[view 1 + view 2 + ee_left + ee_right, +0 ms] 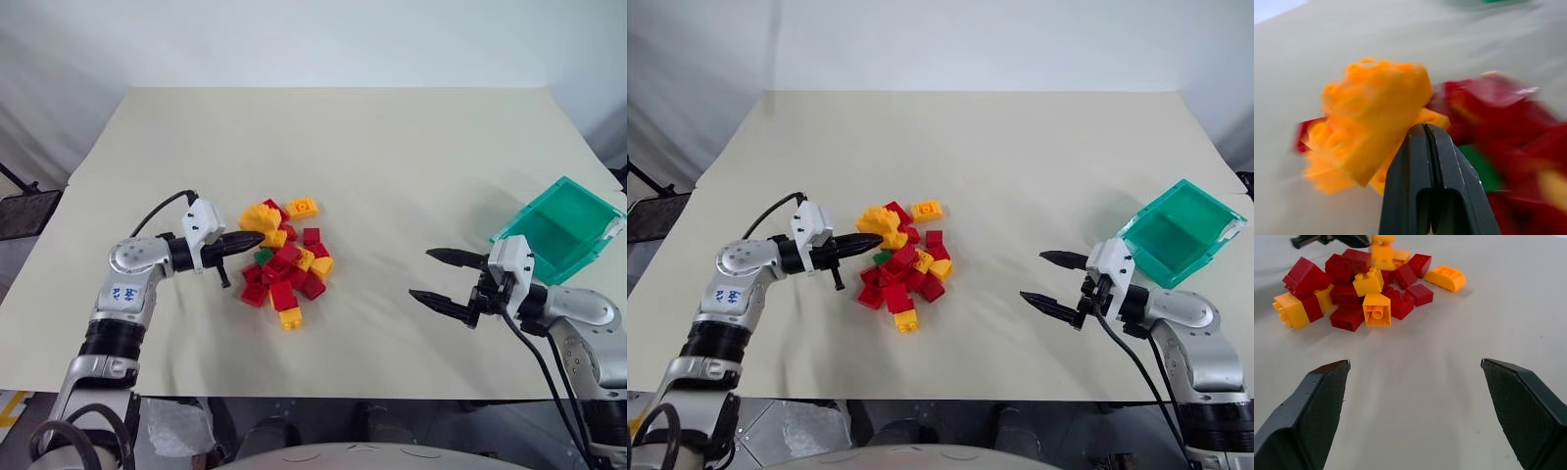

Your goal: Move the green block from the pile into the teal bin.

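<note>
The pile [284, 262] of red and yellow bricks lies left of the table's middle. The green block [263, 257] sits low at the pile's left side, half covered by red bricks, and also peeks out as the green block [1481, 169] in the left wrist view. My left gripper [257, 238] is shut with nothing between its fingers, its tips against a yellow brick [1376, 112] just above the green block. My right gripper [420, 273] stands open and empty, well right of the pile. The teal bin [529, 208] sits tilted at the table's right edge, behind the right gripper.
Everything rests on a beige table [392, 147], with bare surface between the pile and the right gripper. One yellow brick [302, 207] lies a little apart at the pile's far side. A dark stand [24, 211] is off the table's left edge.
</note>
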